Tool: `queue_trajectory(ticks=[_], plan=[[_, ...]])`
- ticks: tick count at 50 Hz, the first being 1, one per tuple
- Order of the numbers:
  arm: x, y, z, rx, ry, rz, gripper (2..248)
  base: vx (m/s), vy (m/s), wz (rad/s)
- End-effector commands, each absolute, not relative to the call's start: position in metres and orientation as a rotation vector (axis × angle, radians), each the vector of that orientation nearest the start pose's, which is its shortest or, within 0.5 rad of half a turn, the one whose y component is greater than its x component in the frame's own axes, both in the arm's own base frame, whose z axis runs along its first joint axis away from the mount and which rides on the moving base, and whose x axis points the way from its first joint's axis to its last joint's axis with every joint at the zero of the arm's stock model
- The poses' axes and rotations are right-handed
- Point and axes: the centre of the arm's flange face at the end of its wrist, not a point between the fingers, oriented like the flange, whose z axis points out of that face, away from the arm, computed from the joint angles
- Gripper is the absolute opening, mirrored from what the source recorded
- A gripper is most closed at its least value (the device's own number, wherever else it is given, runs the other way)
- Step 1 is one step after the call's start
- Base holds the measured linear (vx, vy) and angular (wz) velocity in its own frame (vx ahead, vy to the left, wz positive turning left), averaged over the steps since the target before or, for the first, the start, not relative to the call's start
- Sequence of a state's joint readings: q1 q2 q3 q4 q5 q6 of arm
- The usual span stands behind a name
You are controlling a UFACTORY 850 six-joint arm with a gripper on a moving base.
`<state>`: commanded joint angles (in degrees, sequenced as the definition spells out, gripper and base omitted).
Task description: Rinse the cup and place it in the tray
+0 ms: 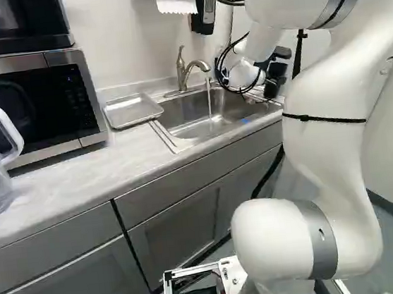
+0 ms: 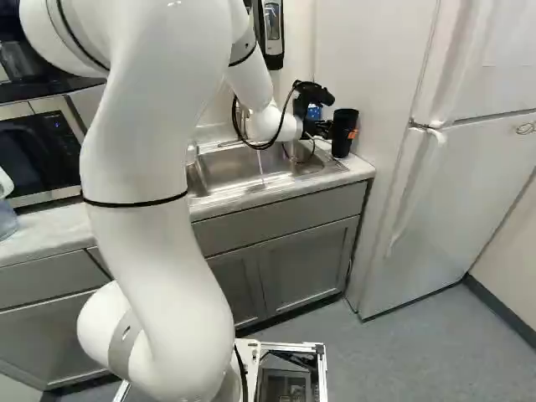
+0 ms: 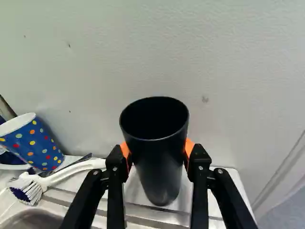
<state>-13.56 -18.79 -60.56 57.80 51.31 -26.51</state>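
1. Black cup [image 3: 161, 179]: upright, clamped between both pads of the gripper [image 3: 157, 150], beside the sink [image 1: 177, 114].
2. Rinse: probably outstanding; water [image 1: 210, 100] runs, cup outside stream.
3. Placement: outstanding; tray [image 1: 133, 111] lies across the sink from cup.

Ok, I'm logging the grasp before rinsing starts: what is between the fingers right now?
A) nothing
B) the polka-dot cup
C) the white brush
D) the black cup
D: the orange pads of the fingers press the black cup from both sides.
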Motion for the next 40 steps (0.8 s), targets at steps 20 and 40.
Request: queue_trajectory(ticks=[20, 40], plan=[[0.553, -0.179, 0.521, 1.797, -1.091, 1.639, 124, 0.0, 0.0, 0.0], [0.549, -0.154, 0.544, 1.866, -1.024, 1.705, 124, 0.0, 0.0, 0.0]])
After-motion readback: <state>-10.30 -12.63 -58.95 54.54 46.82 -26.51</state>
